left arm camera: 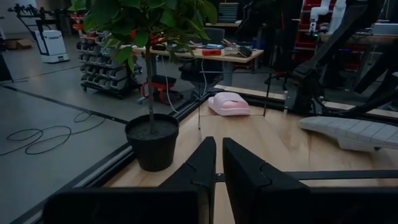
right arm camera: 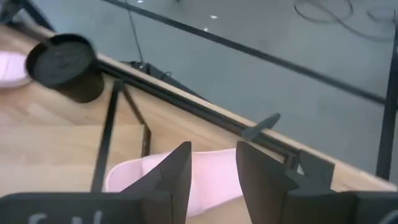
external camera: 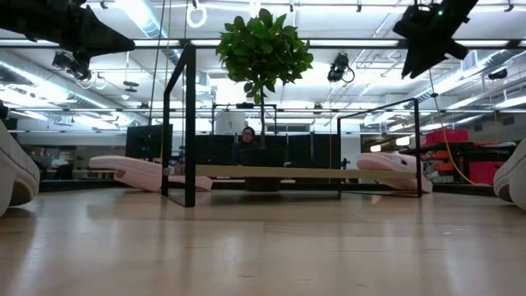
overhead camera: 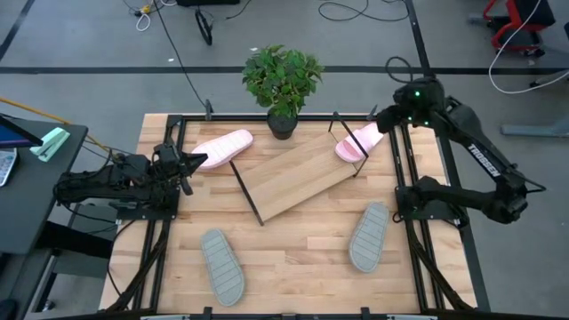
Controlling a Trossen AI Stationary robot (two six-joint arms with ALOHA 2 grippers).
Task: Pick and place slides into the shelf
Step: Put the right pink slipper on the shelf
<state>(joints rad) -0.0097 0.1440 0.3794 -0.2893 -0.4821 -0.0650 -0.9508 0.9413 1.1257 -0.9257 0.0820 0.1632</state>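
The right gripper (overhead camera: pixel 384 118) hangs above the table's far right corner, over the pink slide (overhead camera: pixel 358 142) that lies partly on the shelf's (overhead camera: pixel 298 174) far right end. In the right wrist view its two fingers (right arm camera: pixel 177 169) stand parted by a moderate gap, with that pink slide (right arm camera: pixel 208 180) showing between and below them; they hold nothing, and whether they touch the slide cannot be told, though the low view shows the gripper (external camera: pixel 427 41) well up in the air over the slide (external camera: pixel 390 164). The left gripper (overhead camera: pixel 194 161) points in from the table's left edge, its tip just beside the heel end of the other pink slide (overhead camera: pixel 222 147), which lies near the shelf's far left end. In the left wrist view its fingers (left arm camera: pixel 202 165) stand almost together, only a thin slit between them, gripping nothing. The shelf sits slantwise across the middle of the table (overhead camera: pixel 293 267) on its black wire frame, its board bare but for the end of the right pink slide. The two grey slides lie on the near half of the table, one at the left (overhead camera: pixel 221 266) and one at the right (overhead camera: pixel 369 236), well apart from each other and from both grippers. A potted plant (overhead camera: pixel 283 84) stands at the far edge, between the pink slides. In the low view a person (external camera: pixel 247 140) sits in the room beyond the table.
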